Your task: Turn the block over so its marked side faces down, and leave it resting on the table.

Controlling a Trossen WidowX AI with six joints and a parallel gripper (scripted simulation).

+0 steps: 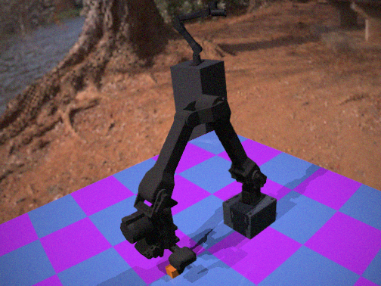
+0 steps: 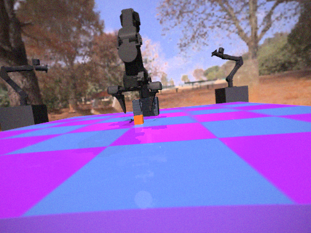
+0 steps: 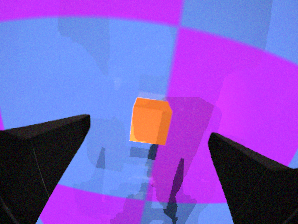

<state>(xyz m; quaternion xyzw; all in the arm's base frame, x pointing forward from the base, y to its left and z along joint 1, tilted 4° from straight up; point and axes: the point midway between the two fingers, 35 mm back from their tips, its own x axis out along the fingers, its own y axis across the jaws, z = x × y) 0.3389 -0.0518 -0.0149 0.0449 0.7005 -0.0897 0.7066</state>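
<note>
The small orange block [image 1: 172, 271] [image 2: 138, 119] [image 3: 149, 121] rests on the checkered table. The faces that show are plain orange. No marked side shows in any current view, so which hidden face bears it cannot be told. My gripper [image 2: 137, 111] [image 3: 151, 130] is open and empty, pointing down above the block. In the wrist view the block lies between the two wide-apart fingers, a little beyond the line of their tips, with a gap on each side. In the top view the near parts of the gripper hide some of the area behind the block.
The table [image 1: 64, 242] [image 2: 173, 172] has blue and magenta squares. My arm's dark base box [image 1: 249, 217] stands on it behind the block. Other arms on dark pedestals [image 1: 185, 83] [image 2: 232, 94] stand beyond the table. Shadows of my arm fall around the block.
</note>
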